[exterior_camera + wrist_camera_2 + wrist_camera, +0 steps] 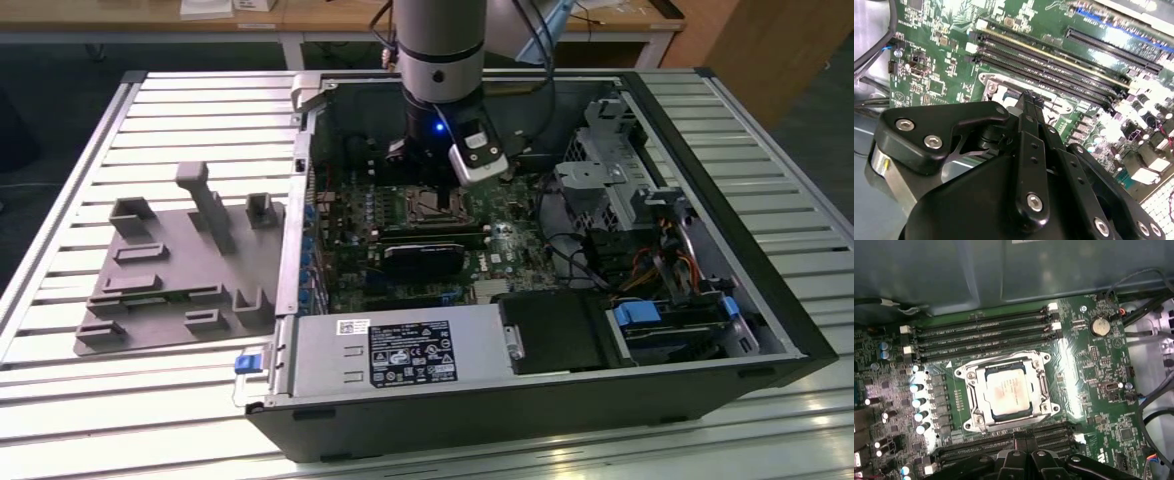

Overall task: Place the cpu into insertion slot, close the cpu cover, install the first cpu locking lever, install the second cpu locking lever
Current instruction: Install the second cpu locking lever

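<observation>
The cpu (1010,390), a pale silvery square chip, lies flat in the insertion slot (965,426) on the green board. The cpu cover (978,390), a thin silvery frame, lies down around the chip's edges. In the exterior view the slot (430,207) sits just below the arm's wrist, inside the open computer case. My gripper (1024,436) hovers at the slot, over its edge toward the black memory slots along one side of it. In the second wrist view the gripper (1029,97) is shut, its two black tips pressed together, with a corner of the slot's rim (990,84) just past them. Nothing shows between the fingers.
Long memory slots (984,332) run along both sides of the socket. A black heatsink block (430,258) lies in front of it, with a power supply (400,355) nearer the front. Cables (601,260) and a drive cage (607,150) crowd the exterior view's right. A grey fixture plate (174,270) sits outside on the left.
</observation>
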You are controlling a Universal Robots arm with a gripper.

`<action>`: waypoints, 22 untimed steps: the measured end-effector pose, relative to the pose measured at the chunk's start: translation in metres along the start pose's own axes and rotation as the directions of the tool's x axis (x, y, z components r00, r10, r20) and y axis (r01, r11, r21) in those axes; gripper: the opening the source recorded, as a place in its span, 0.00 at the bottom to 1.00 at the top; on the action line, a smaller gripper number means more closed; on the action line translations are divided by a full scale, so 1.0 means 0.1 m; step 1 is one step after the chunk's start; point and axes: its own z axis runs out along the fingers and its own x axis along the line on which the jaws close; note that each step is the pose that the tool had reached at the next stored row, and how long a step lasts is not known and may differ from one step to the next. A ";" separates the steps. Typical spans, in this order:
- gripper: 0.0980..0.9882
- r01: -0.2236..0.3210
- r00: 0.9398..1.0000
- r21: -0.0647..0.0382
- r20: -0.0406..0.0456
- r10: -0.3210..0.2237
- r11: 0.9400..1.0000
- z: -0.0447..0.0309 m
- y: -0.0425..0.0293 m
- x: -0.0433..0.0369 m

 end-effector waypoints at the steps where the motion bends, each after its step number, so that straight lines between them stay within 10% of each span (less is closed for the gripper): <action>1: 0.01 0.000 1.000 0.000 0.000 0.000 1.000 0.002 -0.013 -0.002; 22: 0.01 -0.002 1.000 -0.005 -0.001 0.002 1.000 0.043 -0.111 0.101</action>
